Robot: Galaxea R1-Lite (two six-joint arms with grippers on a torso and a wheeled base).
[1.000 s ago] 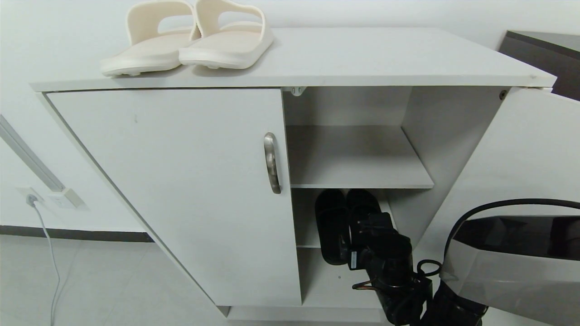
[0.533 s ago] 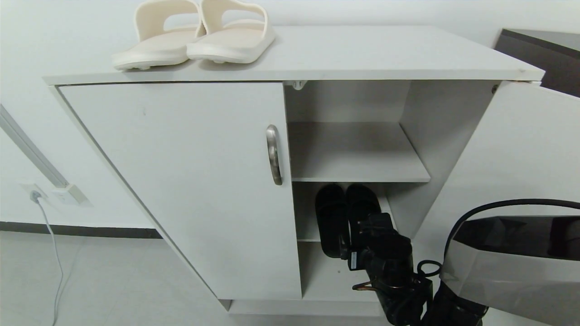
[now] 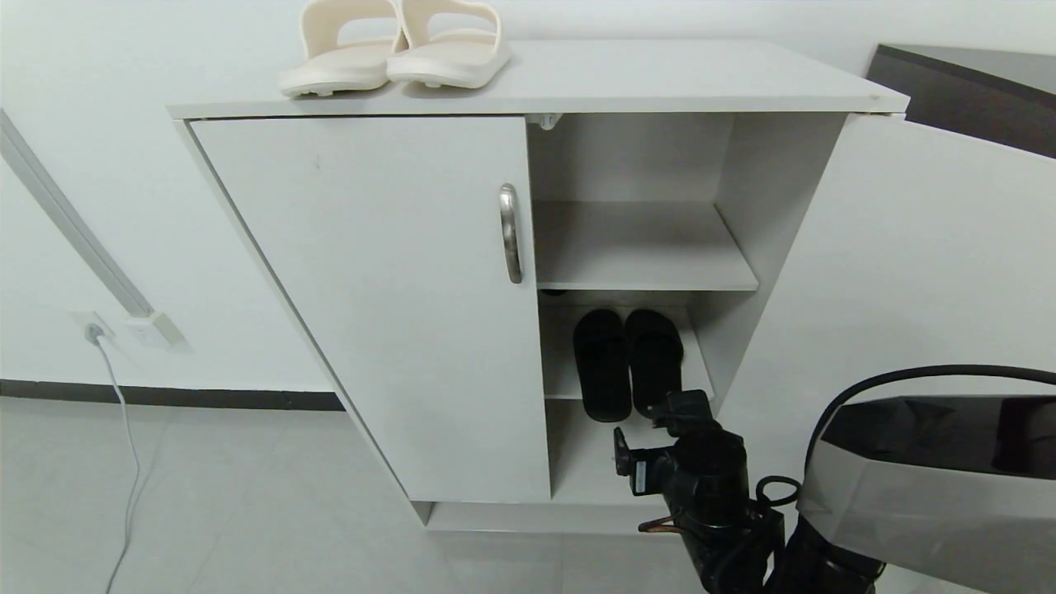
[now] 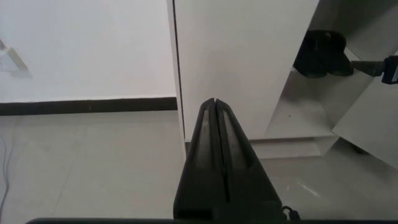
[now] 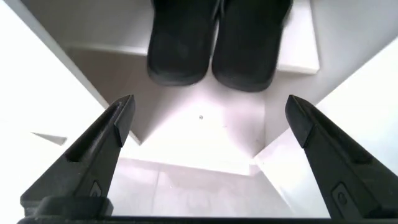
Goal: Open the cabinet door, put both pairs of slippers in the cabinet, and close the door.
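The white cabinet (image 3: 577,78) has its right door (image 3: 891,272) swung open and its left door (image 3: 388,289) closed. A black pair of slippers (image 3: 627,359) lies side by side on the lower shelf inside. A cream pair (image 3: 396,49) rests on the cabinet top, at its left. My right gripper (image 3: 656,429) is open just outside the opening, below and in front of the black slippers (image 5: 214,43), touching nothing (image 5: 210,106). My left gripper (image 4: 214,102) is shut and empty, low over the floor before the closed door (image 4: 242,56).
The upper shelf (image 3: 643,247) and the cabinet floor (image 3: 586,470) are bare. The open door stands close to my right arm. Dark furniture (image 3: 965,91) stands at the back right. A wall socket with a hanging cable (image 3: 91,332) is at the left, over grey floor tiles.
The head camera has drawn back, so the cabinet looks smaller. My right gripper has pulled out of the cabinet, away from the black slippers, which stay on the shelf.
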